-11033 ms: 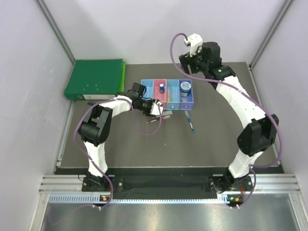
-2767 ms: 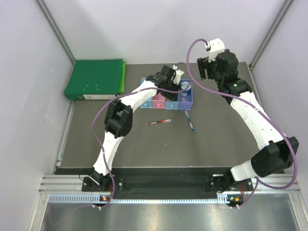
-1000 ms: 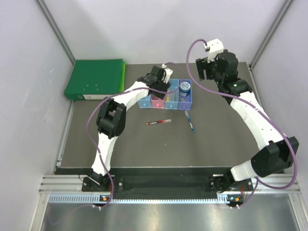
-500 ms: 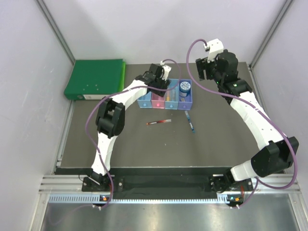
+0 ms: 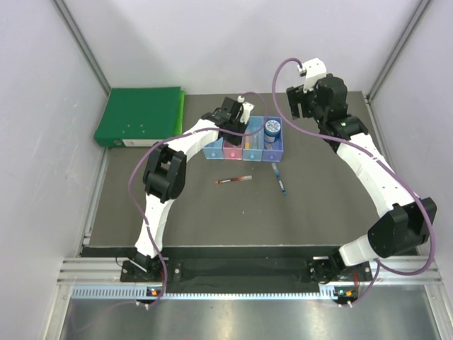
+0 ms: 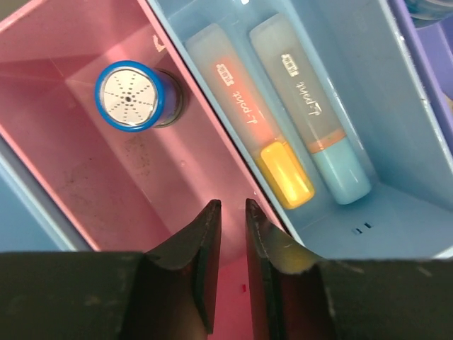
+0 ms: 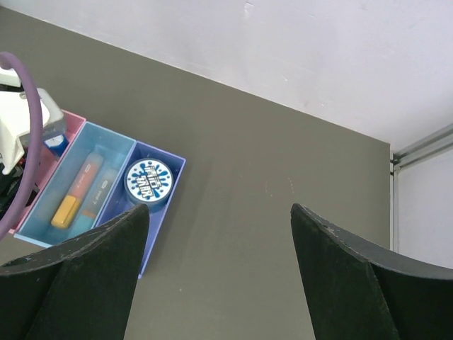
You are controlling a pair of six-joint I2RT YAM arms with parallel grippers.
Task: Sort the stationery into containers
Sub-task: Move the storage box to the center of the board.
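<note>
The containers (image 5: pixel 244 154) are a row of four joined bins at the table's back. My left gripper (image 6: pixel 232 202) hangs over the pink bin (image 6: pixel 85 71), its jaws a narrow gap apart with nothing between them. A small blue-white bottle (image 6: pixel 131 95) stands in that bin. Two highlighters, orange (image 6: pixel 251 134) and pale blue (image 6: pixel 311 120), lie in the light blue bin (image 6: pixel 396 177) beside it. A round blue tub (image 7: pixel 148 180) sits in the purple bin (image 7: pixel 177 166). A red-blue pen (image 5: pixel 233 180) and a dark blue pen (image 5: pixel 280 178) lie on the table. My right gripper (image 7: pixel 219 208) is open, high over bare table right of the bins.
A big green binder (image 5: pixel 141 115) lies at the back left corner. Grey walls with metal posts close in the table on three sides. The left arm (image 5: pixel 202 131) arches over the left half of the bins.
The left wrist has shifted slightly above the bins' left half. The right arm and both pens on the table have kept their places.
</note>
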